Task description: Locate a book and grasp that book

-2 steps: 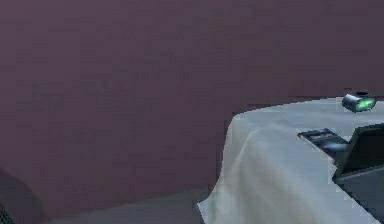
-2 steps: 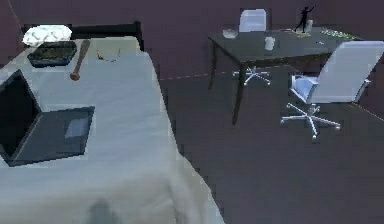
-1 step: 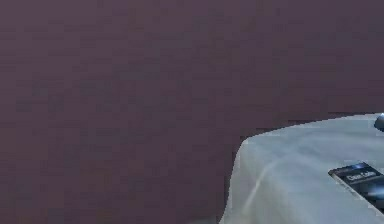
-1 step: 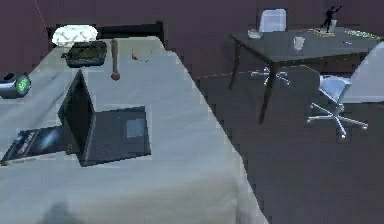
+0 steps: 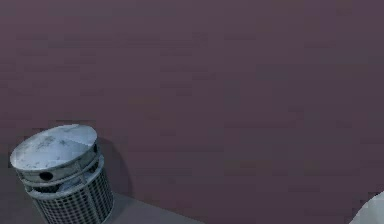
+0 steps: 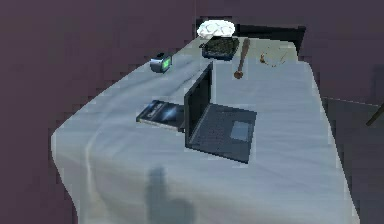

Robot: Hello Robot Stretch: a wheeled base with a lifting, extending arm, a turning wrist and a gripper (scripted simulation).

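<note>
A flat dark book (image 6: 160,112) with a blue-grey cover lies on a bed's pale grey cover (image 6: 110,140), just left of an open laptop (image 6: 218,118). The book lies near the bed's left side in the arm side view, partly behind the laptop's raised screen.
Farther back on the bed are a small round clock with a green face (image 6: 161,64), a dark boxy thing (image 6: 218,47), a white pillow (image 6: 215,27), a bat (image 6: 243,62) and a pale object (image 6: 272,57). A metal mesh bin (image 5: 65,175) stands by the purple wall (image 5: 220,90).
</note>
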